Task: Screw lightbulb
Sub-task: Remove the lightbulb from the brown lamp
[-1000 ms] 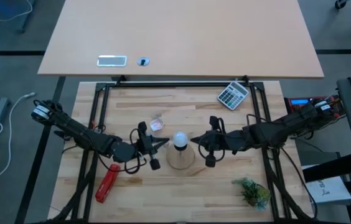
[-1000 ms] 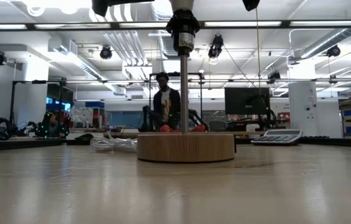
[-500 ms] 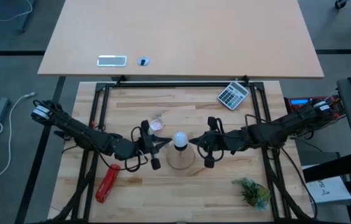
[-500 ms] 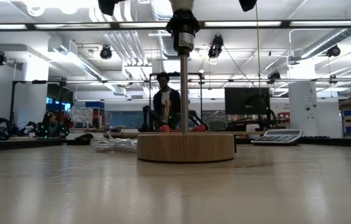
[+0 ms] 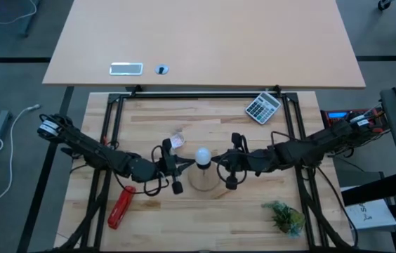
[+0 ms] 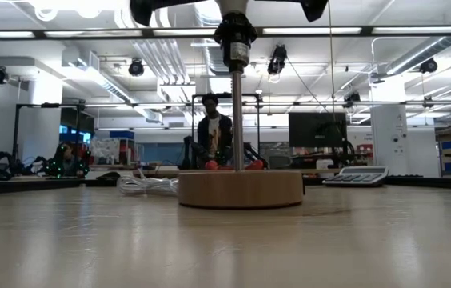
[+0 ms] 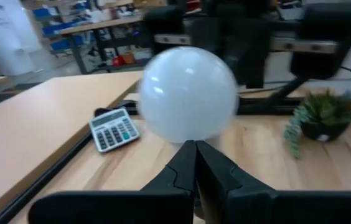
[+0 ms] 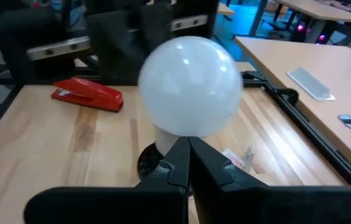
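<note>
Hidden: the lightbulb [image 5: 202, 156] shows only its white globe; its screw end is covered, and the low view cuts the globe off.
Axis: upright, globe on top, above the wooden disc [image 6: 241, 189] mid-desk [image 5: 205, 211].
Left hand [image 7: 194, 163]: fingers pressed together, tips just below the globe; contact unclear.
Right hand [image 8: 188, 158]: fingers likewise closed, beneath the globe from the opposite side.

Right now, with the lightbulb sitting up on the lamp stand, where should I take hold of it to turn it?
Grip the lightbulb at its widest round part, fingers on opposite sides, coming in level from the side. It stands upright on the socket above the wooden disc, so only the globe is free. Both grippers, left and right, flank it with fingers together; whichever grips would likely need to open first.
</note>
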Motion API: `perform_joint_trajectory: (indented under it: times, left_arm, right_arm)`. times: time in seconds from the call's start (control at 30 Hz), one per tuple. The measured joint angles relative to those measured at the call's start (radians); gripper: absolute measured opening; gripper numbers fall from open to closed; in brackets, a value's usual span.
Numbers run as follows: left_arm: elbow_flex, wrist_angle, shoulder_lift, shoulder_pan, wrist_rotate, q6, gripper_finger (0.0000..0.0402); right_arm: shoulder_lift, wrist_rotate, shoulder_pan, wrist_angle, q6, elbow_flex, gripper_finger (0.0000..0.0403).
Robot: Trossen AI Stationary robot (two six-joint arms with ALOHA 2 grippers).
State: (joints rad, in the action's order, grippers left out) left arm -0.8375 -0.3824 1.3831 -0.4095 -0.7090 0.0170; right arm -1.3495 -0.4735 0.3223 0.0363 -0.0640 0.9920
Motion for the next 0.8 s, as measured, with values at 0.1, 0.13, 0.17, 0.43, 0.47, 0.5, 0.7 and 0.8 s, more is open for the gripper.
perform_joint_trajectory:
  times: [0.1, 0.13, 0.17, 0.43, 0.47, 0.5, 0.7, 0.8]
  left_arm:
    - [0.0, 0.001, 0.001, 0.0, 0.03, 0.0, 0.0]
    - [0.0, 0.0, 0.001, 0.0, 0.051, 0.003, 0.0]
    - [0.0, -0.002, 0.001, 0.0, 0.071, 0.009, 0.0]
    - [0.0, 0.0, -0.002, -0.003, 0.088, 0.017, 0.0]
    - [0.0, 0.005, -0.004, -0.006, 0.087, 0.016, 0.0]
    - [0.0, 0.017, -0.007, -0.01, 0.076, 0.015, 0.0]
    - [0.0, 0.087, -0.015, -0.026, -0.131, -0.006, 0.0]
    - [0.0, 0.054, -0.015, -0.01, -0.137, 0.015, 0.0]
  right_arm:
    - [-0.001, -0.009, -0.003, 0.006, 0.005, 0.0, 0.0]
    - [-0.002, -0.018, -0.003, 0.006, 0.006, 0.0, 0.0]
    - [-0.003, -0.031, -0.003, 0.005, 0.009, 0.0, 0.0]
    - [-0.003, -0.053, -0.002, -0.001, 0.024, 0.0, 0.0]
    - [-0.003, -0.053, -0.002, -0.002, 0.023, 0.0, 0.0]
    - [-0.003, -0.053, -0.002, -0.003, 0.023, 0.0, 0.0]
    - [-0.003, -0.053, -0.002, -0.004, 0.023, 0.0, 0.0]
    - [-0.003, -0.052, -0.002, -0.003, 0.022, 0.0, 0.0]
